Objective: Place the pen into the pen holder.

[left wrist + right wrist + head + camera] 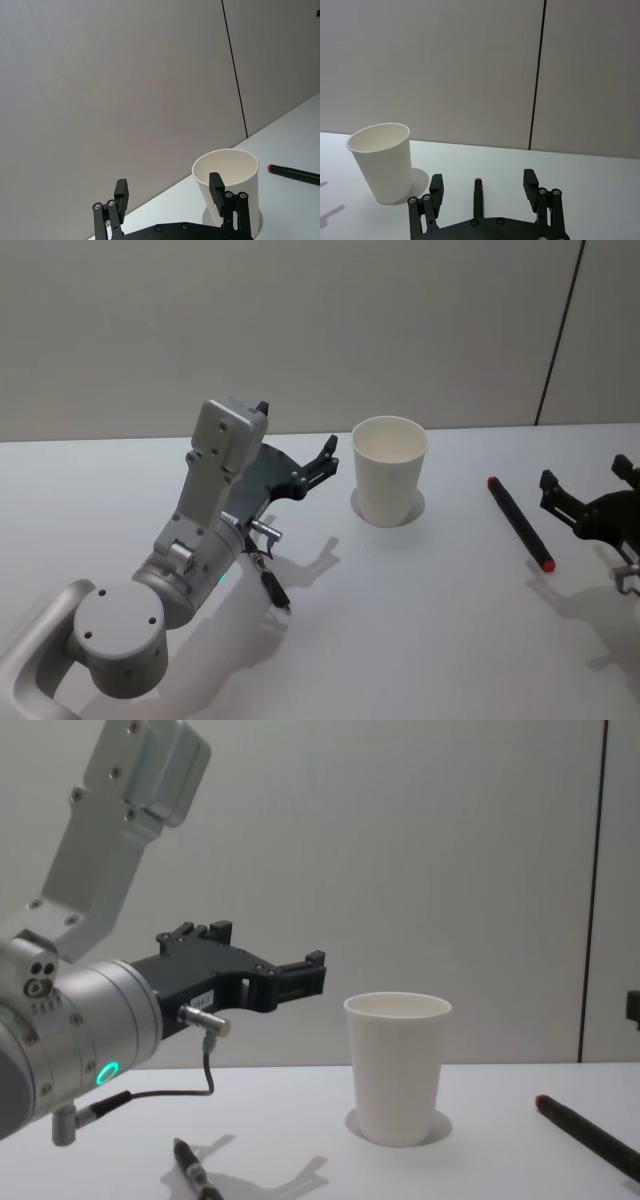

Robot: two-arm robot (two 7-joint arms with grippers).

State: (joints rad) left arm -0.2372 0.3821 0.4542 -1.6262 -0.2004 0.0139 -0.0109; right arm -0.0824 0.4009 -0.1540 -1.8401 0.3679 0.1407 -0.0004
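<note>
You're pre-grasp: the right gripper (585, 476), fingers spread, hangs by the black pen (520, 523) lying beside the paper cup (389, 480), so lower and pinch it; the left gripper (168, 184) idles spread by the cup.

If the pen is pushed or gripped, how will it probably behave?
The pen looks round and slim, lying flat on the smooth white table, so a sideways push would probably roll it. It appears straight and rigid, so it should stay stiff when lifted.
</note>
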